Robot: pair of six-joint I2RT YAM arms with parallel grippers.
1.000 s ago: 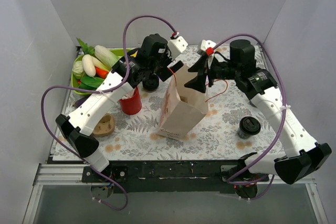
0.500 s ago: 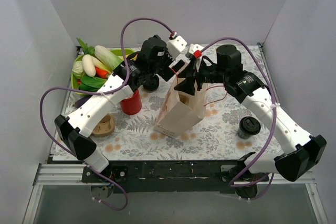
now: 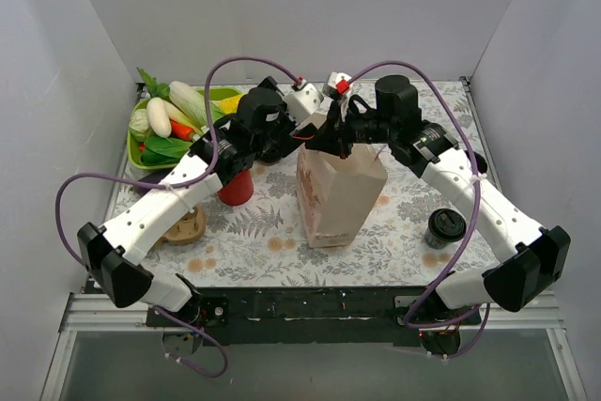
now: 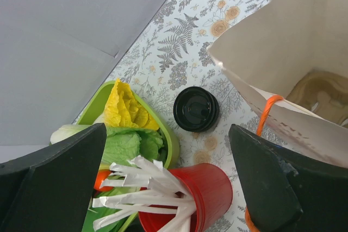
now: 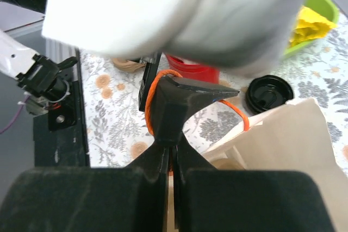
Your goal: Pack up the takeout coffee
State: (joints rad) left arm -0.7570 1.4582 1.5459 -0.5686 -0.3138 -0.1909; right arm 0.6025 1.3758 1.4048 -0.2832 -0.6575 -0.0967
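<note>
Right gripper [image 5: 173, 101] pinched tight at paper bag [image 3: 338, 194] top. Left gripper [image 4: 167, 130] spread wide just beside it, black takeout coffee cup below. Other takeout coffee [image 3: 446, 224] far from both.

Red straw cup [image 4: 190, 191], green vegetable tray [image 4: 172, 142], lidded black takeout coffee cup

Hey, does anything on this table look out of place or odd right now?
Not really: a black takeout coffee cup with its lid on stands on the floral cloth between the green vegetable bowl and the beige paper bag. Nothing looks spilled or tipped.
</note>
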